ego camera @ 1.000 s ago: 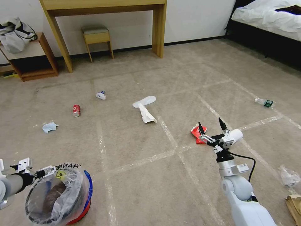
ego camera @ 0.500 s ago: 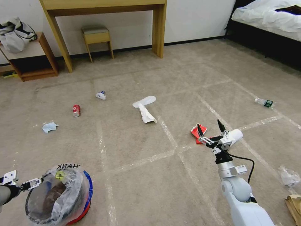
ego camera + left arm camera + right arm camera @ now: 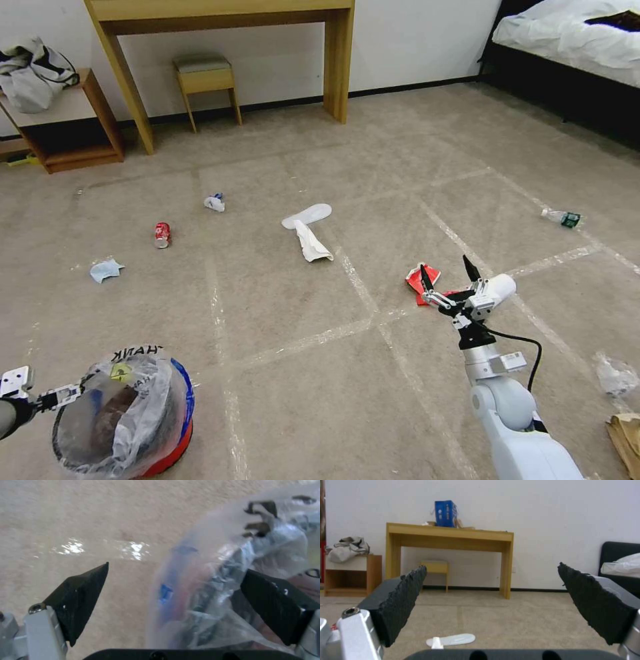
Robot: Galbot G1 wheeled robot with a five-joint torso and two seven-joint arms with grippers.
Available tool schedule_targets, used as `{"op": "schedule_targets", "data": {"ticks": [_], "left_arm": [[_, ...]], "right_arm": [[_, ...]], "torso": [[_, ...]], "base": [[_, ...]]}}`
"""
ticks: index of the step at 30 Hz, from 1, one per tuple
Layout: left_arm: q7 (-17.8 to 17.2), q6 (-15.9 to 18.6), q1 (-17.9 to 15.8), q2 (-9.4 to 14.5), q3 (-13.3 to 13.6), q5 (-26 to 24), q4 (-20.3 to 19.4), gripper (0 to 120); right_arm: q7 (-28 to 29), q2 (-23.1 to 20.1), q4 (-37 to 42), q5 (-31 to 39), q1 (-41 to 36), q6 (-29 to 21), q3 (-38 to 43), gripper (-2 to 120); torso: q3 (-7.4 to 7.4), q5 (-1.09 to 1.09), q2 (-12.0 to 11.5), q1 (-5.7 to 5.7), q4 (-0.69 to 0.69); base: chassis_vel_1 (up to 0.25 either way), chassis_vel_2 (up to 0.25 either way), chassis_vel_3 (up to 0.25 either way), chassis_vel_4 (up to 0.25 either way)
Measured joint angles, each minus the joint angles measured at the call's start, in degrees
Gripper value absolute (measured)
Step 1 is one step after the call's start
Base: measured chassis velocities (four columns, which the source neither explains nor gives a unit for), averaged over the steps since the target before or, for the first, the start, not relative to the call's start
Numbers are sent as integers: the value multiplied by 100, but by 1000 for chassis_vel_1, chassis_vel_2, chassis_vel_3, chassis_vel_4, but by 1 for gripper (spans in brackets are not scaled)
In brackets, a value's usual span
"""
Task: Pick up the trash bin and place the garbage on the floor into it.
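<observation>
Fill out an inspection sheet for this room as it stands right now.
Surface: beige carpet crossed by pale tape lines.
Job's things: trash bin, bag-lined, on the floor; soda can, blue cloth, red wrapper, bottle, paper bag lie scattered.
Clutter: white slipper.
Grippers: left gripper open, fingers straddling the bin's rim; right gripper open, above the wrapper.
Cables: black cable on the right arm.
Surroundings: wooden desk, stool, bed.
</observation>
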Motion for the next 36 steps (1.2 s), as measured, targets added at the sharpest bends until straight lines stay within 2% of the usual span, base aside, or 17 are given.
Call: {"op": "schedule_targets", "data": {"ticks": [10,30,36], "left_arm": [[-124,20,-26,-98,174,-282,-266,100],[-322,29,-74,-141,263,-369,-33,100],[-357,29,-126,-205,369,-358,-15,100]], "right_arm": [[13,-38,86,18,-14,8,37,100],[59,7,123,-24,-74,17,49,100],[99,-14,144,-27,-48,-1,46,100]], "torso": [[0,0,0,0,-1],[0,0,0,0,0],[0,-1,0,0,-1]], "base": [[0,0,0,0],[0,0,0,0],[0,0,0,0]]}}
